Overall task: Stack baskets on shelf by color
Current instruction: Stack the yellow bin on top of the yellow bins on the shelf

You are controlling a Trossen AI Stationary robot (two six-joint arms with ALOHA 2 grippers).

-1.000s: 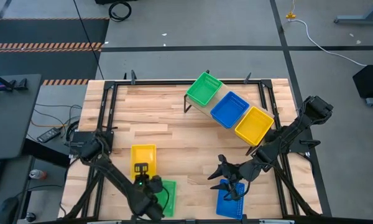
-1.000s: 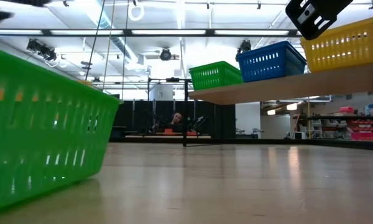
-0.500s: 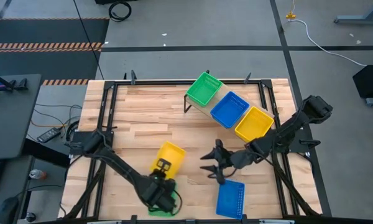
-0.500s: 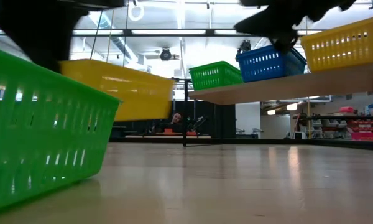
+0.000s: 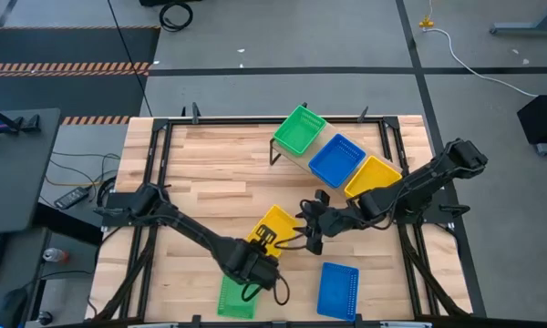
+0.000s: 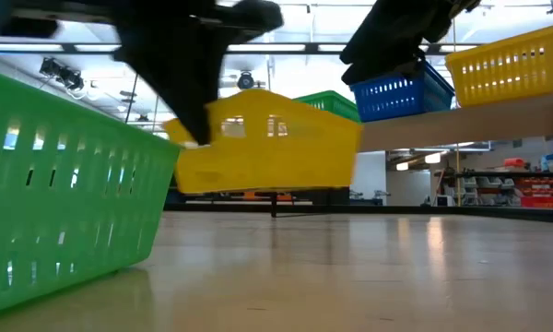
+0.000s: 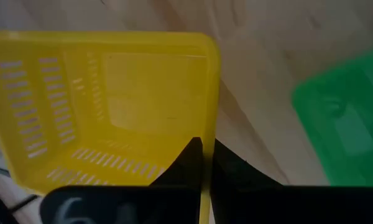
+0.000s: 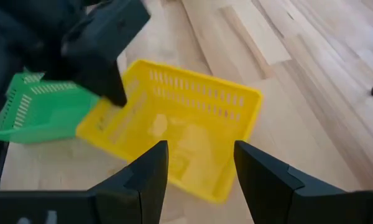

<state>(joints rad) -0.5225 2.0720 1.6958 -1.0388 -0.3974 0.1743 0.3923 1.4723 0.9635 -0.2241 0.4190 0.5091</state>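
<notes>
Overhead, left pincer (image 5: 260,244) clamped on yellow basket's (image 5: 278,227) rim, clear of tabletop (image 5: 210,173); right pincer (image 5: 308,230) spread apart beside it. No legible writing.

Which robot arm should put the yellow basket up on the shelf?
Probably the right. Its open gripper faces the held yellow basket and sits nearer the shelf. The left gripper holds it but is farther away.

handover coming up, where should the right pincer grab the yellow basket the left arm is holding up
Probably the free short rim of the lifted yellow basket, opposite the wall the left pincer pinches. That end faces the open right pincer, which is nearest it, so come in level from the right arm's side. The wall is thin and upright with the cavity open: one finger inside, one outside.
</notes>
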